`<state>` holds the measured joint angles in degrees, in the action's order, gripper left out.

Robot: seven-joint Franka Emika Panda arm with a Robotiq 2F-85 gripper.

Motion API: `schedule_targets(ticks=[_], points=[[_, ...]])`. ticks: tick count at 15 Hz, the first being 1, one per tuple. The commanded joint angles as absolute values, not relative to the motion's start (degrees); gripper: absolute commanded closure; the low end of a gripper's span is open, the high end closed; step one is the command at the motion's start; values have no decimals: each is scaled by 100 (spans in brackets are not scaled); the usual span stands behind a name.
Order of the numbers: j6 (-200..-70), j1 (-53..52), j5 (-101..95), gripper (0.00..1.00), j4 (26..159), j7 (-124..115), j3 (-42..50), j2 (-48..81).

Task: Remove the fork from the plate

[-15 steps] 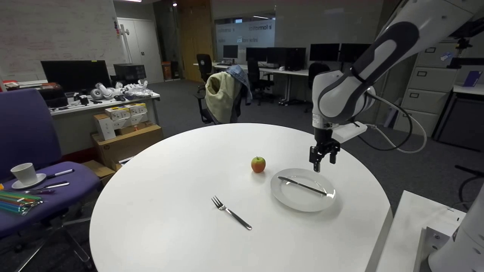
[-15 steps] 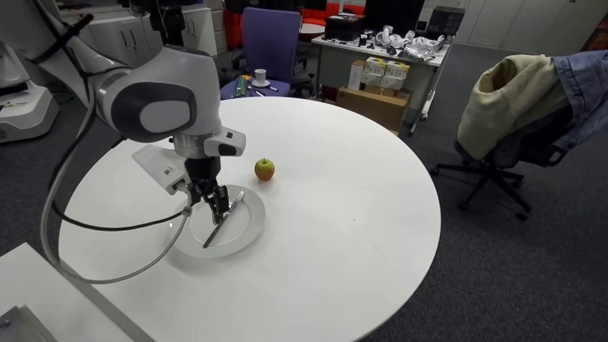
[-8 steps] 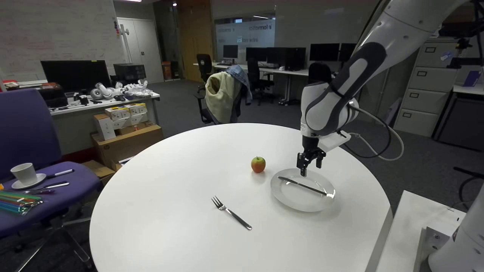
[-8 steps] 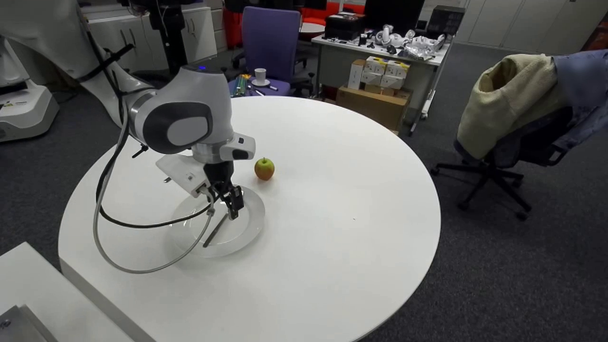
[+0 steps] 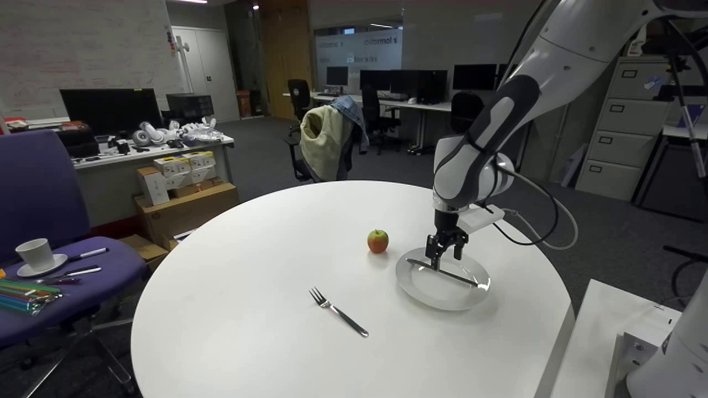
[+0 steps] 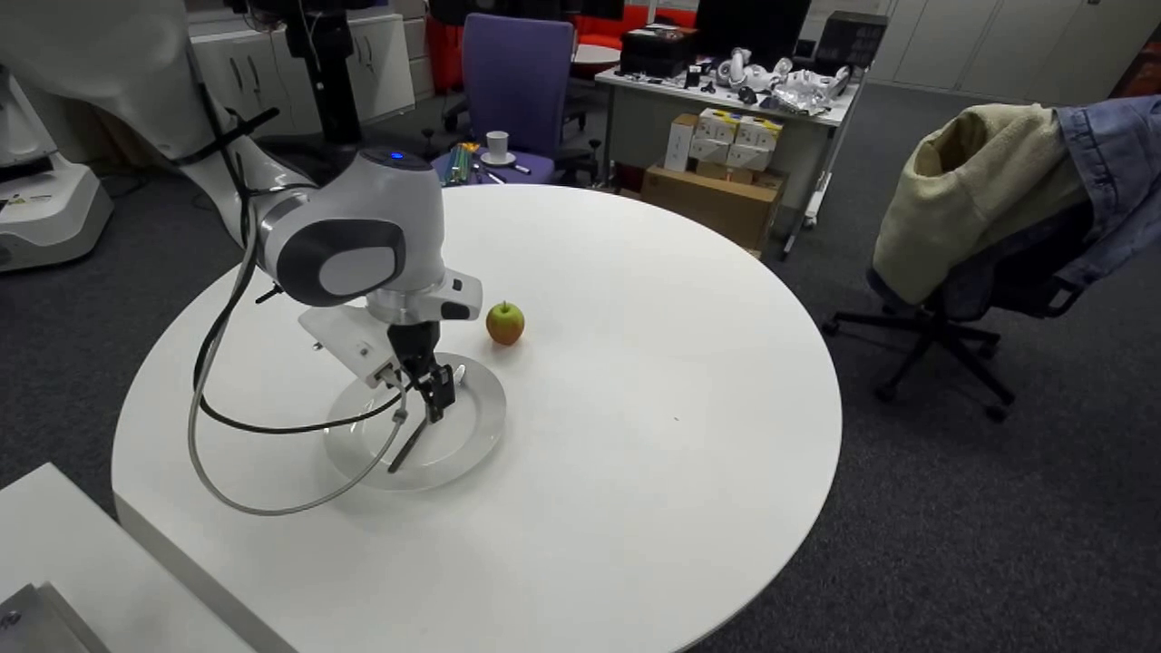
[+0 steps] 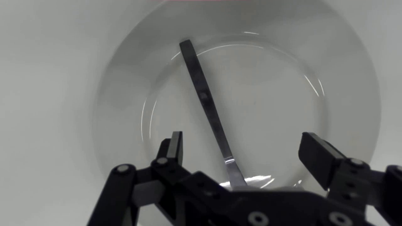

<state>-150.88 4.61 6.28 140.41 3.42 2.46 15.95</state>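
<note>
The hand (image 7: 241,141) is low over the plate (image 7: 348,94), its two fingers (image 7: 317,153) spread well apart. In the wrist view a slim, straight piece of cutlery (image 7: 207,102) lies slantwise between them, with a gap on either side. Its dark handle end rests up on the rim of the plate, and its other end is hidden behind the hand. In both exterior views this piece is on the plate, with the fingertips right by it; whether they touch it I cannot tell, and its head is too small there to say if it has prongs.

A fork (image 5: 341,314) with clear prongs lies flat on the round white table (image 5: 238,287), well apart from the plate. A red and green apple (image 5: 378,242) sits near the plate, on the table. The arm (image 5: 575,55) reaches in from above, and in an exterior view a grey cable (image 6: 272,513) looping from it crosses in front of the plate.

Off the table, a purple chair (image 5: 38,182) holds a white cup (image 5: 36,254) on a saucer (image 5: 51,267), near some thin coloured sticks (image 5: 25,293)
</note>
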Motion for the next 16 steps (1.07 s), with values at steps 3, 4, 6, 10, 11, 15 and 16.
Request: schedule_targets(ticks=[3, 4, 6, 10, 11, 15, 16], points=[[-15093, 581, 528, 0, 13960, 733, 223, 1829], [-15078, 577, 466, 0, 13959, 775, 245, 1865], [-15055, 589, 406, 0, 13942, 857, 255, 1917], [-14999, 606, 295, 0, 13895, 1003, 276, 1951], [-14989, 612, 278, 0, 13886, 1023, 278, 1946], [-14986, 675, 254, 40, 13861, 1106, 283, 1926], [-14989, 692, 258, 47, 13856, 1121, 282, 1923]])
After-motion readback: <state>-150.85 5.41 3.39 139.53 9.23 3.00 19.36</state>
